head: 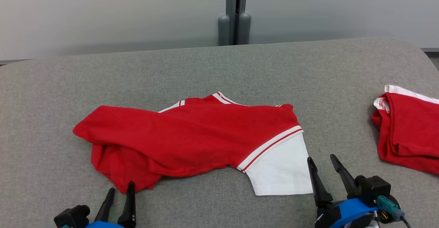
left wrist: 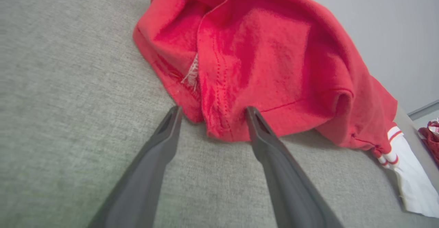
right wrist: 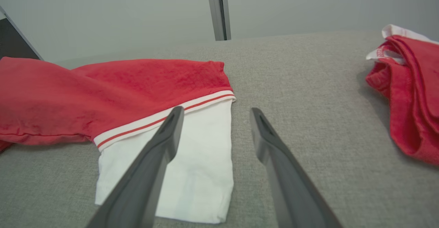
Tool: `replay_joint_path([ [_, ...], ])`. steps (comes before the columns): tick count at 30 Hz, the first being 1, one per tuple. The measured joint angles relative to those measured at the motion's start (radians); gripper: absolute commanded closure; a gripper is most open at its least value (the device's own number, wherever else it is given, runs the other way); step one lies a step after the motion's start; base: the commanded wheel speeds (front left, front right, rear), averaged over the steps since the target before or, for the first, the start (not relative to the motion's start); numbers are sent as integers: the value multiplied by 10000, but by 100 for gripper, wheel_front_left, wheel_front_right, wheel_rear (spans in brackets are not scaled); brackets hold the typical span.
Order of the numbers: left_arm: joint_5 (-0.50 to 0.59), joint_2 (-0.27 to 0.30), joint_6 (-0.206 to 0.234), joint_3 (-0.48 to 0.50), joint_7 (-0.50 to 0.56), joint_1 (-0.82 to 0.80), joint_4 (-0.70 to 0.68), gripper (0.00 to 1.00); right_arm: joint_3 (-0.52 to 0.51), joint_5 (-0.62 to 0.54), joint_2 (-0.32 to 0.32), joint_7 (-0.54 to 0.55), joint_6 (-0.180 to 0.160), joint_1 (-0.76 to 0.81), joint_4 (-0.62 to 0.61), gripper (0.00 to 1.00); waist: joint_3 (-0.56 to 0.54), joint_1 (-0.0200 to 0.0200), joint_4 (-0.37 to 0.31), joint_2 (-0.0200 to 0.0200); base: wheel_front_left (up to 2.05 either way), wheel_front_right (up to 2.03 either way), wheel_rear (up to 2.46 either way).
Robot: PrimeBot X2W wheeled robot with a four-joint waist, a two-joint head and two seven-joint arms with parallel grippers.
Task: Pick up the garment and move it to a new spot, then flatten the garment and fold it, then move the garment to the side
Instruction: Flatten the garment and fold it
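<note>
The garment [head: 192,135] lies ahead of both your grippers on the grey top [head: 219,67]. Its long axis runs crosswise to the fingers, from one hand across to the other. Your left gripper [head: 121,187] has its fingers apart and holds nothing. The rumpled red corner [left wrist: 212,125] sits right at its tips, poking into the gap; whether the tips touch cloth I cannot tell. Your right gripper [head: 321,157] is spread too and holds nothing. The white sleeve [head: 281,169] lies just ahead and to its left, with one edge beside the left finger. So each hand is nearest its own end. A short push forward should put cloth between the left fingers, while the right would need to shift leftward first. A second garment [head: 408,128] lies well off to the right hand's right; leave it alone.
</note>
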Motion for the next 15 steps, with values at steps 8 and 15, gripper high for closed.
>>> replay_joint_path([
  [8, -54, 75, 0, -17, 0, 7, 148, 10, 19, -10, -2, 0, 0, -1, -10, 0, 78, 0, -38, 0, 0, 0, 0],
  [15, -123, 176, 0, -186, 0, -35, 36, 12, 48, -50, -2, 0, 0, -128, -23, 0, 192, 0, -19, 0, 0, 0, 0],
])
